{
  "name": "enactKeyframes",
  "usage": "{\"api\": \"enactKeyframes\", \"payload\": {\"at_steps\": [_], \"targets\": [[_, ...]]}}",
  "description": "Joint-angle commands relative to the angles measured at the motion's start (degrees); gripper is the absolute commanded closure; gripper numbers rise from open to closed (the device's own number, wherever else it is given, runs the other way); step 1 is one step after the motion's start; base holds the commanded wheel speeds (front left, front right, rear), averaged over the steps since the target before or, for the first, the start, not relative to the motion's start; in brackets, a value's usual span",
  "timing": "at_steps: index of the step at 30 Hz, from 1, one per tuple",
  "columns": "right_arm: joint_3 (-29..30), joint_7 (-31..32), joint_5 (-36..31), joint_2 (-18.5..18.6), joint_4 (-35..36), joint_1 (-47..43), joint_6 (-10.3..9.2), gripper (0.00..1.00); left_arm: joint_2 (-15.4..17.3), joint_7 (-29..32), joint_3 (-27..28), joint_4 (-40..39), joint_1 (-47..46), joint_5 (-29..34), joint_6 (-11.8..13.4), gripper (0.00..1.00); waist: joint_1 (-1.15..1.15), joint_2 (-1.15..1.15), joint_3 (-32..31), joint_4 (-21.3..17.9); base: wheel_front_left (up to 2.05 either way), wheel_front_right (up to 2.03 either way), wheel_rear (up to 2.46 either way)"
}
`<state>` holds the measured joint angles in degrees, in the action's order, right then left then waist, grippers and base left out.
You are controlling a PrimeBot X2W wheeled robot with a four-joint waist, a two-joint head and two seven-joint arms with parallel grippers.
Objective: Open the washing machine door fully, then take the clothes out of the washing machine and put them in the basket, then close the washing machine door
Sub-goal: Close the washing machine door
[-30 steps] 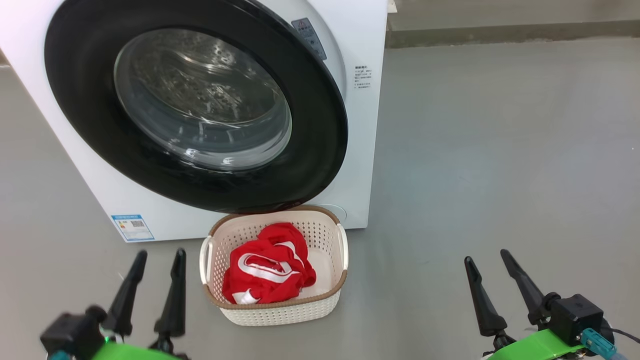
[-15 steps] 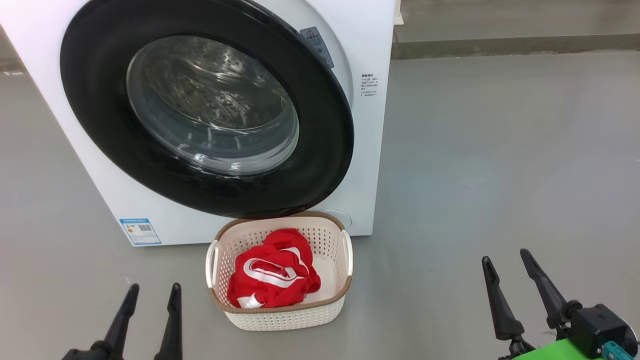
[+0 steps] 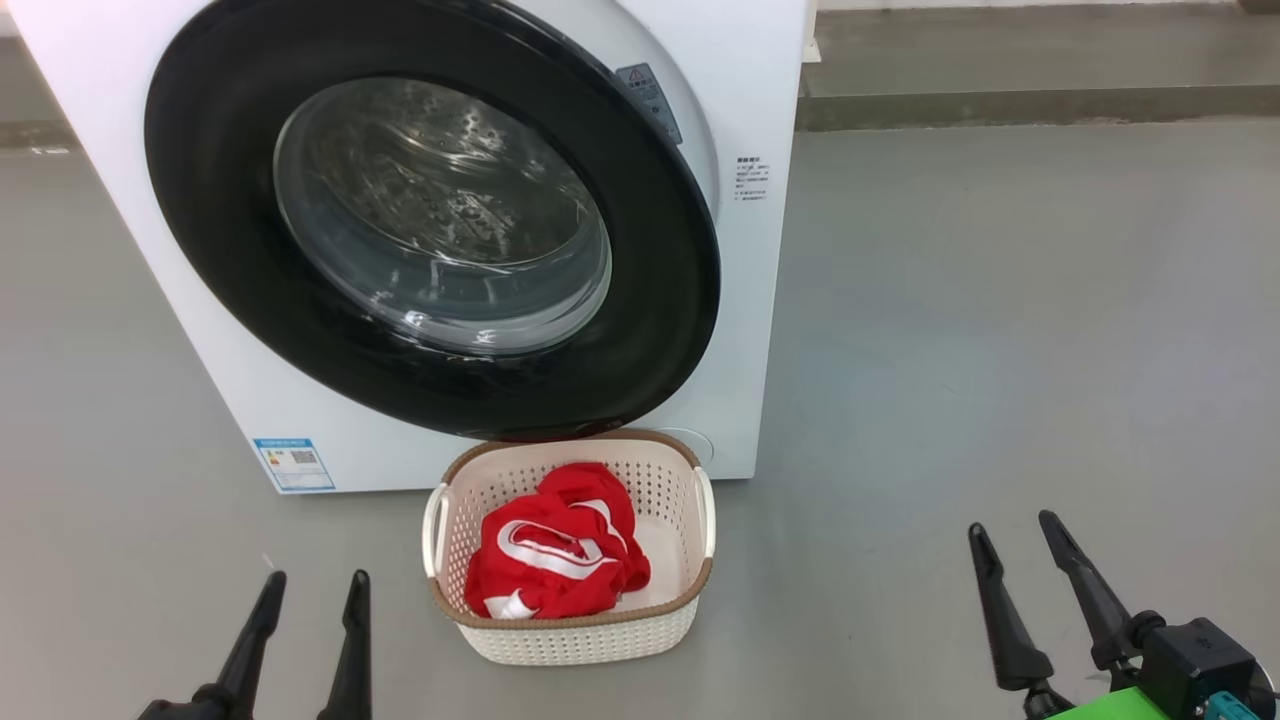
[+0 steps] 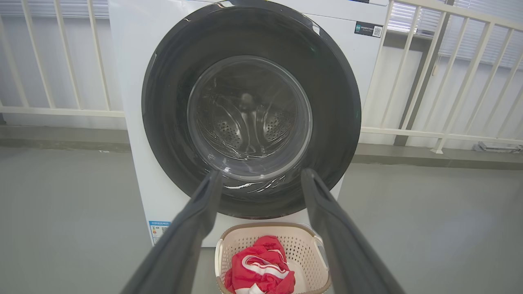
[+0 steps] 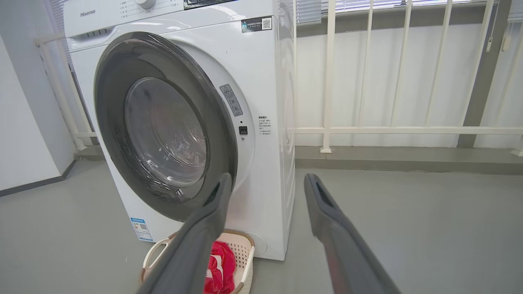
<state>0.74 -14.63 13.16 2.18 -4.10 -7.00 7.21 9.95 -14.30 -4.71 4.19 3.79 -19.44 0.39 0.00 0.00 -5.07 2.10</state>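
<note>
The white washing machine stands ahead, and its door, a wide black rim around bulging glass, stands ajar. Through the glass I see the steel drum. On the floor just below the door sits the cream basket, holding the red clothes with white stripes. My left gripper hovers open and empty to the left of the basket, pointing at the door. Far to the right over bare floor, my right gripper is also open and empty, its fingers pointing at the machine's right front corner.
Grey floor spreads wide on the right of the machine. A white railing on a low kerb runs behind it. A pale wall closes the far left side. A small blue label marks the machine's lower left corner.
The head camera has moved, so the whole picture has slid right and down. My left gripper has drawn back toward the lower edge. Both grippers stay open; basket and clothes lie unchanged.
</note>
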Motion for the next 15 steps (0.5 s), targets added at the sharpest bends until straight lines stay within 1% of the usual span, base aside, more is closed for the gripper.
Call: {"api": "enactKeyframes", "payload": {"at_steps": [1,8,15], "targets": [[-1.21,-0.37,0.69,0.70,0.95,1.03,0.28,1.00,0.41,-0.70,2.39,-1.23,-1.39,0.53,-0.40,0.00,0.00,0.00,0.01,0.15,0.00,0.00,0.00],[-0.78,-0.37,1.21,0.70,-1.96,4.03,0.28,1.00,-0.41,-0.70,2.47,-2.11,-1.55,0.94,-1.04,0.00,0.00,0.00,1.08,0.63,0.00,0.00,0.00],[-2.58,-0.37,0.40,0.70,-6.83,11.78,0.28,1.00,-0.98,-0.70,1.89,-3.43,-2.44,1.17,-1.52,0.00,0.00,0.00,3.42,1.50,0.00,0.00,0.00]]}}
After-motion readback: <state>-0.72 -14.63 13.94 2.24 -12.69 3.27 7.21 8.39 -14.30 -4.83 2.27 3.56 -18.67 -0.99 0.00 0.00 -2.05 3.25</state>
